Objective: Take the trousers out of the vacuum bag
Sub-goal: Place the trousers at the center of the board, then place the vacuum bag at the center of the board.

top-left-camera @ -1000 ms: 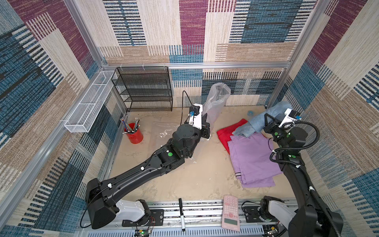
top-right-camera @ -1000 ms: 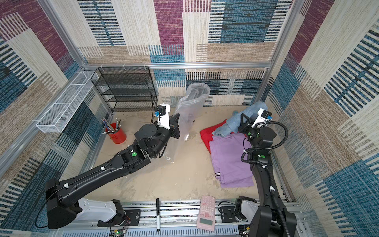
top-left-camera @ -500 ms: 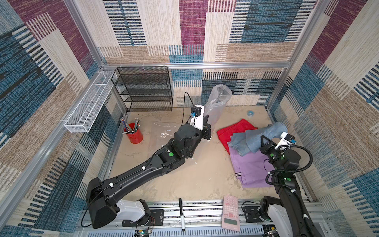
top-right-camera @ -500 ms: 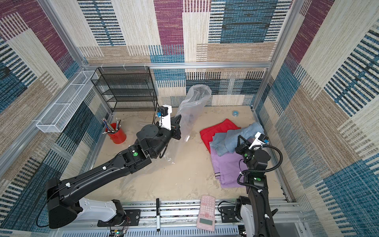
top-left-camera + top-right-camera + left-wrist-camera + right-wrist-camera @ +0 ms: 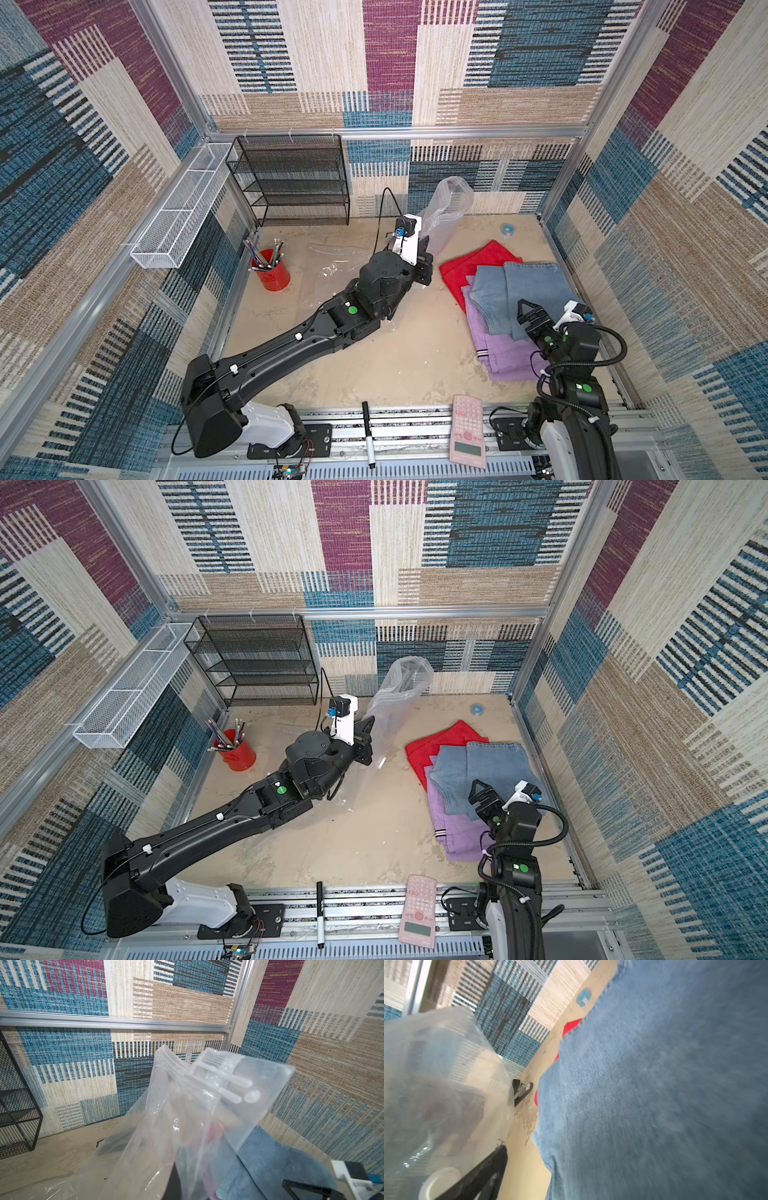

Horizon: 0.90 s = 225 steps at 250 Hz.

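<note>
My left gripper (image 5: 426,259) is shut on the vacuum bag (image 5: 446,208), a clear crinkly sack that stands up from it near the back wall; in the left wrist view the bag (image 5: 207,1105) hides the fingers. The trousers lie in a pile at the right in both top views: red (image 5: 478,262) underneath, lilac (image 5: 503,353) nearer the front, and faded denim (image 5: 523,295) spread flat on top. My right gripper (image 5: 527,309) hovers open over the denim's near edge with nothing in it. The right wrist view shows one finger (image 5: 483,1174), the denim (image 5: 654,1095) and the bag's white valve (image 5: 438,1182).
A black mesh rack (image 5: 291,178) stands at the back left and a white wire basket (image 5: 183,208) hangs on the left wall. A red cup of pencils (image 5: 272,272) stands at the left. A blue tape roll (image 5: 507,229) lies at the back right. A pink calculator (image 5: 467,432) and a marker (image 5: 368,432) lie on the front rail.
My right gripper carried the denim trousers from the back right toward the front, laid them flat over the red and lilac ones, and opened. The left arm kept the bag still.
</note>
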### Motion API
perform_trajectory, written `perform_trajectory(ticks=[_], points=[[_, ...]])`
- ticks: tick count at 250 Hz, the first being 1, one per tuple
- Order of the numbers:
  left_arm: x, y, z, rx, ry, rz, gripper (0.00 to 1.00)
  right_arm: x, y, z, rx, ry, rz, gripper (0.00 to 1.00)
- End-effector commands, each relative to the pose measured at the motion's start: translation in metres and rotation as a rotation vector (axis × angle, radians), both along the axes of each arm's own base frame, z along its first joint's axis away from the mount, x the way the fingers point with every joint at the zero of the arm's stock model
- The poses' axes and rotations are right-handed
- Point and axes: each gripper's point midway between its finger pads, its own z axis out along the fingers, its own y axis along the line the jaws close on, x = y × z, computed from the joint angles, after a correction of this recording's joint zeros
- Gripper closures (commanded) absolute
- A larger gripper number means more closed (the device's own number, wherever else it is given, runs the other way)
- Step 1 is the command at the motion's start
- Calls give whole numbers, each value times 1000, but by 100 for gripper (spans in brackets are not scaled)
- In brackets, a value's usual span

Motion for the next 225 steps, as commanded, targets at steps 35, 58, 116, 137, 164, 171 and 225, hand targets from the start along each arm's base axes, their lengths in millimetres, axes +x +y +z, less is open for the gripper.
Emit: perform_trajectory(ticks=[35,58,116,137,164,171,225], points=[[1,-11,3,-8,10,-38,100,-11,-16,94,-148,-174,-83,0],[1,-14,2,-8,14,-44,100,-12,-11,118,-148,-224,-63,0],[-1,-20,2,0,20,-80,100,5,14,139,-121,-334,97,0],[-5,-25,1,6,22,-118,100,22,35,127,-53,-335,241,2],[-15,-35,-1,8,24,-195,100,37,62,113,52,-352,426,23],[-19,-38,0,5,23,-223,100,40,70,111,61,-354,468,30],[-54,-69,-10,29,25,-441,100,71,114,107,75,-327,607,32]])
